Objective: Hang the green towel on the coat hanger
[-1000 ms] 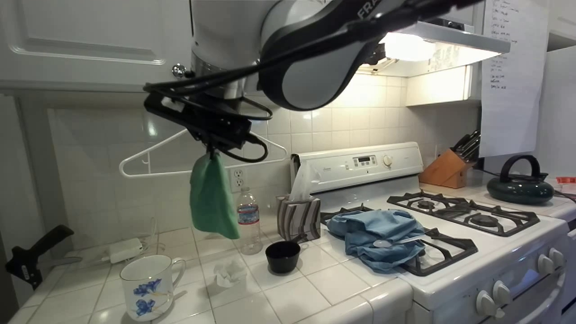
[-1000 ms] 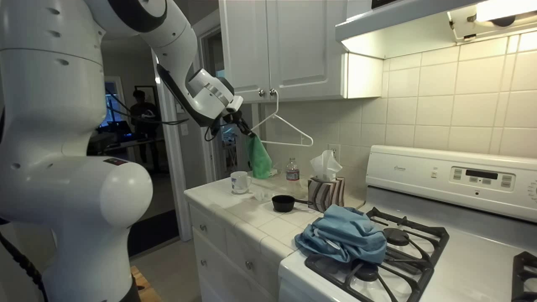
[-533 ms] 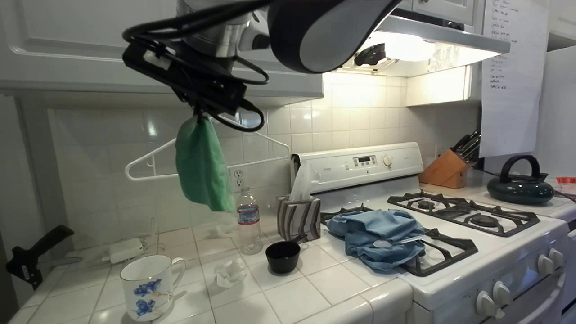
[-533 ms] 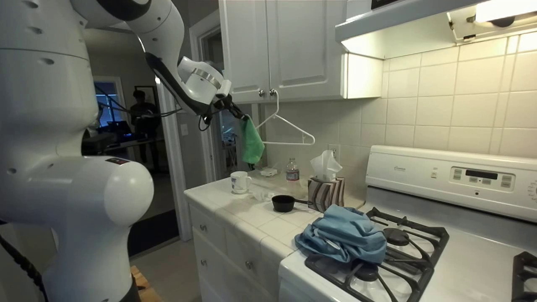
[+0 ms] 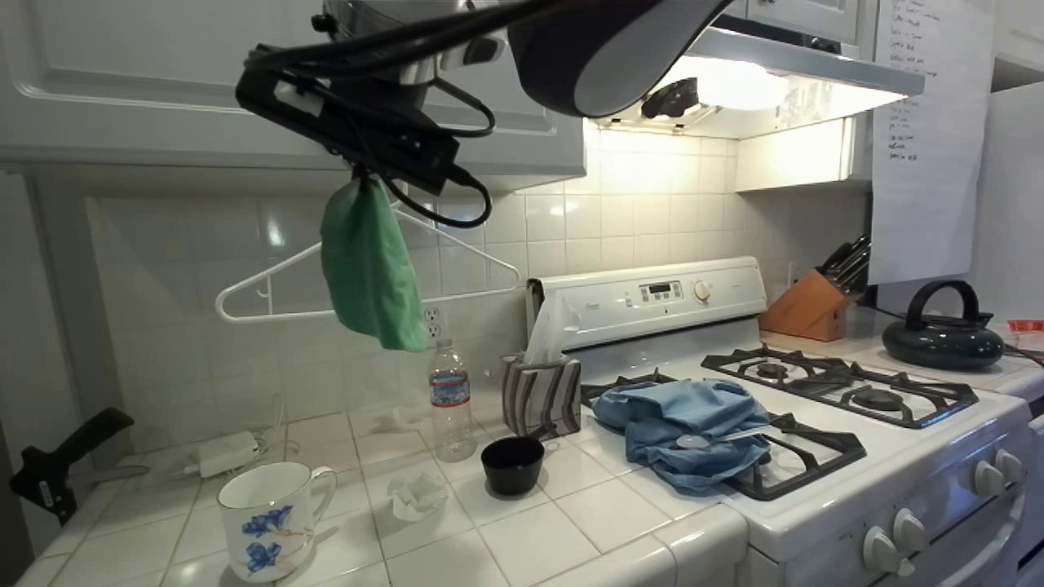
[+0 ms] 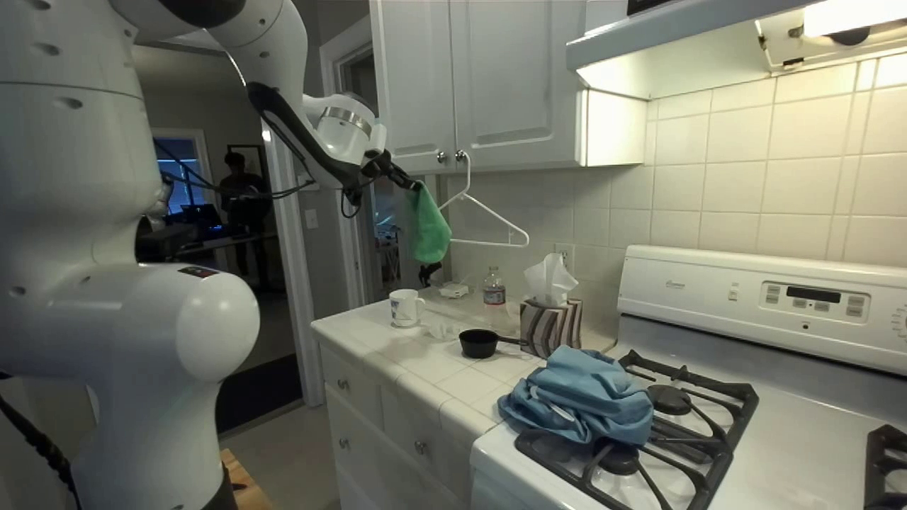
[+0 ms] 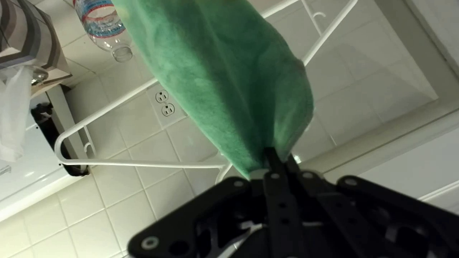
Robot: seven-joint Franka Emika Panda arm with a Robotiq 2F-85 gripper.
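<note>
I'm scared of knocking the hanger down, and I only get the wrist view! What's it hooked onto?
Observer: A cabinet knob; an exterior view shows the hanger hung there.
Operator: Cool! How low does the green towel dangle?
Observer: Its bottom end is up in the air, above the counter and not touching it, in both exterior views.
Operator: Is there anything on the counter that I can't see?
Observer: Yes, a white mug with blue flowers on it stands upright there.
</note>
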